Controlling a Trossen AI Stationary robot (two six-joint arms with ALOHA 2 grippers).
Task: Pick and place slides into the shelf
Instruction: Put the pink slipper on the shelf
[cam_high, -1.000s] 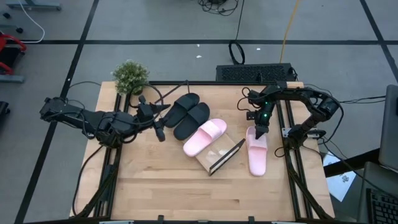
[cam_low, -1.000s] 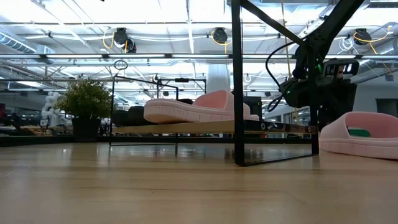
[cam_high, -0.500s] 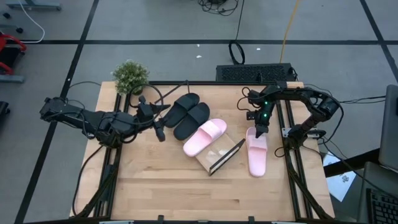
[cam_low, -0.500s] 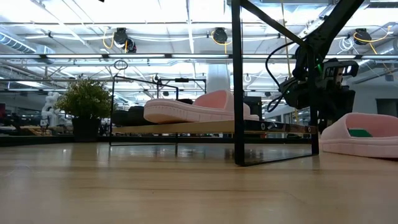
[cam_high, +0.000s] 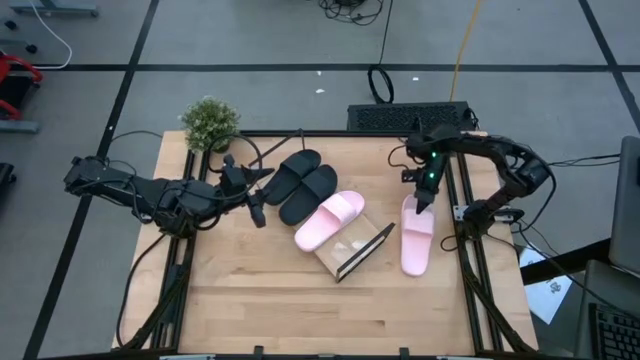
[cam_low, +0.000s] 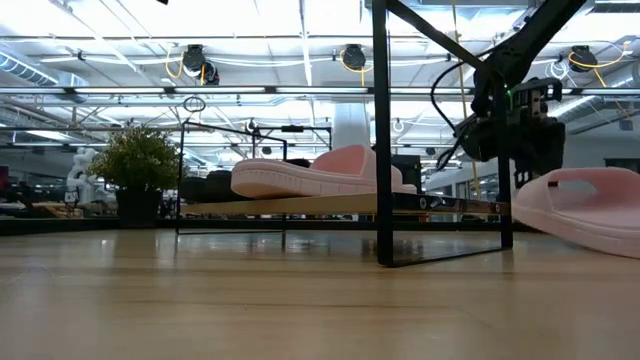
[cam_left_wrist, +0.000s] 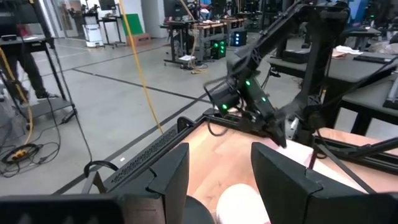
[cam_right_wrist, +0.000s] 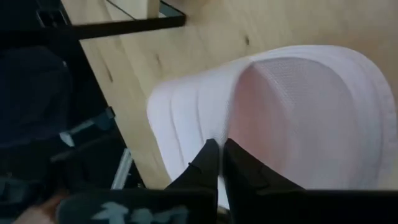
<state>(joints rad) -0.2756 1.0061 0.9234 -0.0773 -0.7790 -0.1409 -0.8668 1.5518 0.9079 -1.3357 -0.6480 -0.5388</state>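
Note:
A pale pink slide (cam_high: 417, 235) lies at the table's right, with my right gripper (cam_high: 427, 196) shut on its far end. The shelf (cam_high: 352, 252), a light board with black wire ends, runs slantwise across the middle. A second pink slide (cam_high: 330, 220) and the black pair (cam_high: 305, 183) rest sole-down on it; the low view shows that pink slide (cam_low: 320, 172) on the board (cam_low: 330, 204). My left gripper (cam_high: 255, 207) waits open just left of the black pair. My right gripper pinches the pink slide's far end at the strap's edge (cam_right_wrist: 205, 134) between its two nearly touching fingers (cam_right_wrist: 208, 158), coming from above and slanting down. The slide (cam_low: 585, 210) sits tilted, its held end raised and its near end low by the tabletop.
A potted plant (cam_high: 210, 122) stands at the far left corner. A keyboard (cam_high: 410, 117) lies beyond the far edge. Black rails (cam_high: 470, 270) run along both sides of the table. Bare wood (cam_high: 280, 300) stretches along the near half.
My right gripper has shut on the pink slide's far end, then risen a little and drawn toward the table's far right. The slide has tipped: its held end has come up while its near end stays low.

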